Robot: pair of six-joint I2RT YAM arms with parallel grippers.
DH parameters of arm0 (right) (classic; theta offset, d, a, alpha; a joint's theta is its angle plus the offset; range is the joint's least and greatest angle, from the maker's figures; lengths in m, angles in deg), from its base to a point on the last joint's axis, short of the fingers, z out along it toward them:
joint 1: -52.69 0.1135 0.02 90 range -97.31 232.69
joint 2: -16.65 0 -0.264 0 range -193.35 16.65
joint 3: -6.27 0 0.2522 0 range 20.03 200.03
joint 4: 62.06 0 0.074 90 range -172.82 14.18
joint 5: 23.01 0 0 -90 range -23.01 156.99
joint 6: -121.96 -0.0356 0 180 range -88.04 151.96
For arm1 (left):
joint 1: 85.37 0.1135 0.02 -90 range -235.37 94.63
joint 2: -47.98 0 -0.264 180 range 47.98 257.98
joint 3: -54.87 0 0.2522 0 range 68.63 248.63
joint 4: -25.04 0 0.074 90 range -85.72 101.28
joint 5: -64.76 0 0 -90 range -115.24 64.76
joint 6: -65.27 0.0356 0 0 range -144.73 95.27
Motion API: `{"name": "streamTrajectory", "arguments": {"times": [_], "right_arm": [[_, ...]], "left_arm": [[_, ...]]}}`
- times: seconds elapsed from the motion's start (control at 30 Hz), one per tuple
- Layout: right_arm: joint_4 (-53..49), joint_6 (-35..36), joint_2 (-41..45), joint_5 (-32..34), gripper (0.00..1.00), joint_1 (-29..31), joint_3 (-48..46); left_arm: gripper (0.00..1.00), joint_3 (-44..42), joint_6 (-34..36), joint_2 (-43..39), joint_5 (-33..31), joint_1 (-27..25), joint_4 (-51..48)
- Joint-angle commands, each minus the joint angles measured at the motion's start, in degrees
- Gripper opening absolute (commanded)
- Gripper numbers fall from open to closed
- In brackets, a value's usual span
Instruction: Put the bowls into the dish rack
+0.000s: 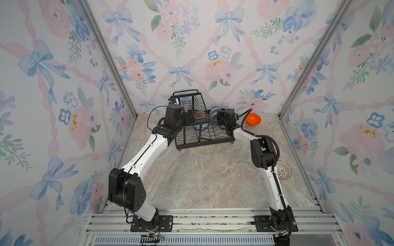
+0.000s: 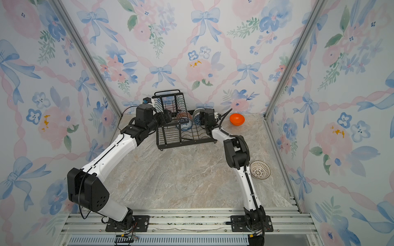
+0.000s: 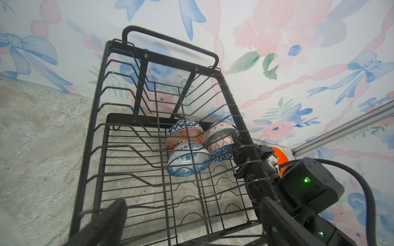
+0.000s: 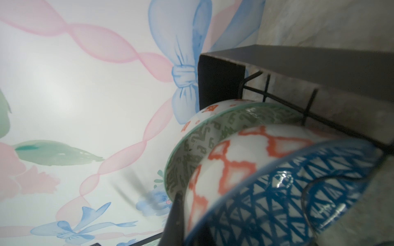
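Both right fingers (image 4: 175, 219) are pressed together on the wall of the orange-white patterned bowl (image 4: 232, 157), which stands on edge, nested in the grey-green patterned bowl (image 4: 191, 144), at the far right of the dish rack (image 1: 204, 143). Left of them the blue floral bowl (image 3: 188, 161) and dark-blue geometric bowl (image 3: 183, 132) lean together. Left fingers (image 3: 110, 217) stand spread wide, holding nothing, at the rack's left side. On the tabletop (image 1: 202, 181) sit the plain orange bowl (image 1: 253, 119), far right, and the lattice bowl (image 1: 282, 170), near right.
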Motion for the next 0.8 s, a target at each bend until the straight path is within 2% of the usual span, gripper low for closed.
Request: {"name": "streamTrajectory", "arguments": {"times": [0.0, 0.3, 0.53, 0.77], "right_arm": [[-1.5, 2.4, 3.5, -0.6, 0.00, -0.8, -2.1], [4.8, 4.9, 5.3, -1.1, 0.00, -1.7, -2.4], [10.7, 6.0, 3.2, -0.7, 0.00, -1.7, 0.5], [11.6, 7.7, 3.3, -1.6, 0.00, -1.6, 2.8]], "left_arm": [[0.98, 0.3, -0.7, 0.8, 2.3, -0.3, -1.8], [0.98, 0.2, 0.1, -0.6, 2.1, -0.6, -1.9], [0.98, -0.7, 0.5, -1.6, 1.8, -1.5, -1.9], [0.98, -1.6, 0.9, -2.6, 1.5, -1.7, -1.9]]}}
